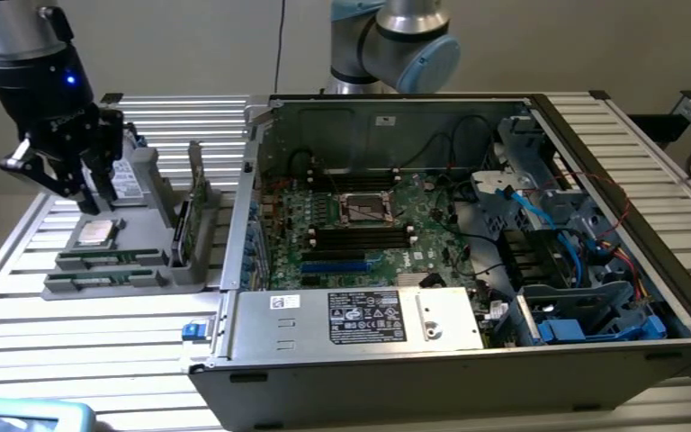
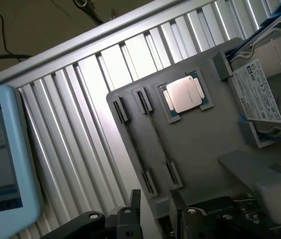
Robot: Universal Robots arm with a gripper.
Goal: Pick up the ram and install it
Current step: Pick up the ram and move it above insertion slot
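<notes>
Approach step: end effector point(image 1: 100, 200) hovers over the grey plastic tray point(image 1: 69, 290), fingers spread and empty, ram not yet picked.
The ram point(image 1: 112, 258), a thin rigid green stick, sits in clips along the tray's front edge, near the slatted metal surface's point(image 1: 82, 342) edge at the exterior view's left; possibly two sticks, hard to tell. A grasp calls for fingers squared across the narrow board, clear of the shiny square CPU point(image 1: 94, 232).

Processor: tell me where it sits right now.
The processor lies on the grey parts tray at the exterior view's left, outside the computer case, between the hard drive and the ram sticks.
</notes>
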